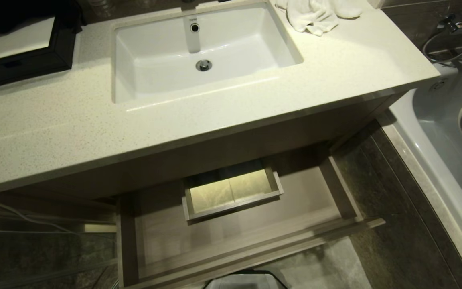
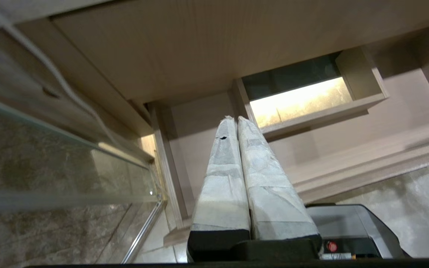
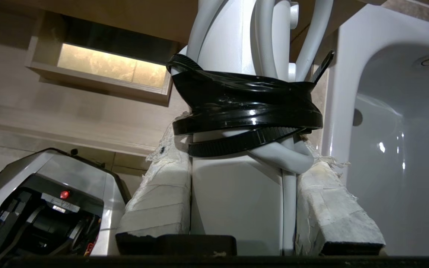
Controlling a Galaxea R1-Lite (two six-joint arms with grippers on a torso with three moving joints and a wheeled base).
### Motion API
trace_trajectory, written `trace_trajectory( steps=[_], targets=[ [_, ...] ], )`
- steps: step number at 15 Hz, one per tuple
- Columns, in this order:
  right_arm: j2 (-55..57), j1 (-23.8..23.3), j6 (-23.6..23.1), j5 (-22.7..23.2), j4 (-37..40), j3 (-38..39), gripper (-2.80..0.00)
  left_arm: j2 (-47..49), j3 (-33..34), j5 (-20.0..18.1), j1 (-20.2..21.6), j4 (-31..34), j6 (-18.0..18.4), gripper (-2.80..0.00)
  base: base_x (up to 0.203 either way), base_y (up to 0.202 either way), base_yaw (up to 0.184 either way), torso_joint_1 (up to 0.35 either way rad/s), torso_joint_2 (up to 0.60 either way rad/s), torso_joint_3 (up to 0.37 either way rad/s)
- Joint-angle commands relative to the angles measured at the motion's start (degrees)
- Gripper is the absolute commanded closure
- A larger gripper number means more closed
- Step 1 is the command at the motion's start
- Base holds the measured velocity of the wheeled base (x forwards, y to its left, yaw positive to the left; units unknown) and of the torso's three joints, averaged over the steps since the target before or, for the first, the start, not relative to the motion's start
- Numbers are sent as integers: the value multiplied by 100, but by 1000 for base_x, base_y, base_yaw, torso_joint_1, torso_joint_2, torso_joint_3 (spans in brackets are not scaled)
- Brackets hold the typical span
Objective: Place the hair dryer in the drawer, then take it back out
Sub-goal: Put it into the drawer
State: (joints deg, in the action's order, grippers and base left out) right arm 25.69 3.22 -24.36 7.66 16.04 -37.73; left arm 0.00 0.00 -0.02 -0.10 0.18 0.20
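Note:
The white hair dryer fills the right wrist view, its handle upright between the taped fingers. My right gripper is shut on it, just below the black tie that bundles the white cord. The barrel is out of view. The wood-grain drawer stands pulled out under the vanity, its floor bare around a boxed cutout. The dryer hangs in front of the drawer, outside it. My left gripper is shut and empty, parked near the drawer's left side. Neither arm shows in the head view.
Above the drawer are the speckled countertop and white sink, with a towel and a black box. A bathtub lies at the right, a glass panel at the left. My base sits below.

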Motion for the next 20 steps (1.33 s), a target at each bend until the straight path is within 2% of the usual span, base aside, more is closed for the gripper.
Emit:
trace_trajectory(
  steps=[1,9,20],
  targets=[
    [-29,12,-13,8,13,38,0,0,0,-6,1,-1,-2,0,0,0,0,-258,33,-239],
    [-29,47,195,-89,-5,64,0,0,7,-6,1,-1,-2,0,0,0,0,-232,-26,-264],
    [-111,156,291,-88,-13,143,0,0,0,0,-2,-1,-2,0,0,0,0,-182,290,103]
  ],
)
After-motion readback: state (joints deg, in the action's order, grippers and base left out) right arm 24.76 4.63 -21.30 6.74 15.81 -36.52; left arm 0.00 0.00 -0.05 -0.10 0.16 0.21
